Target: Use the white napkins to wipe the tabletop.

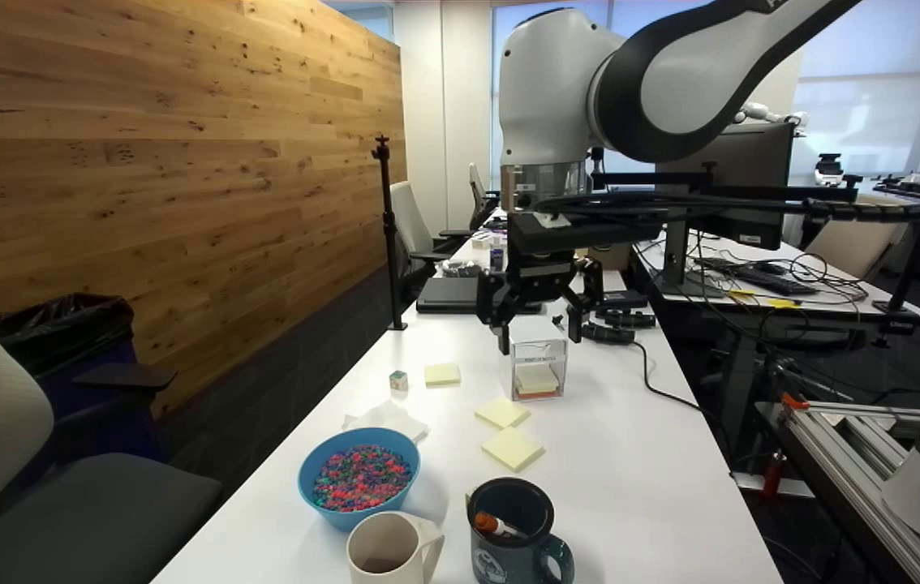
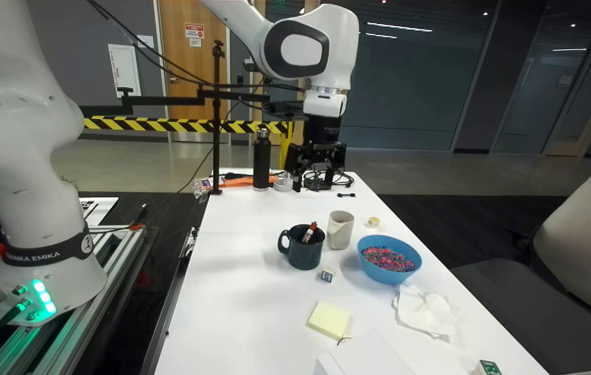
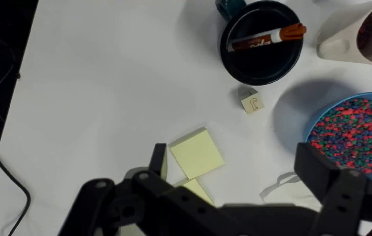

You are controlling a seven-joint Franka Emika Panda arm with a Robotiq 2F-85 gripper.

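- The gripper is released, its jaws spread wide, and it hangs above the surface; in the wrist view it shows on the six o'clock side
- The white napkins lie on this surface as one loose, crumpled piece; whether it is a single sheet or several, I cannot tell
- In an exterior view they are at five o'clock from the blue bowl, just beside it; in the wrist view the gripper covers a part of them and also a part of the bowl
- The bowl holds many small bits of red, blue and green colour
- In an exterior view the beige cup stands upright at ten o'clock from the bowl, and the dark mug stands upright at nine o'clock
- The marker with orange cap leans inside the mug
- In the wrist view the letter block is at six o'clock from the mug, near to it
- In an exterior view the clear box, with paper notes inside, stands at one o'clock from two yellow note pads
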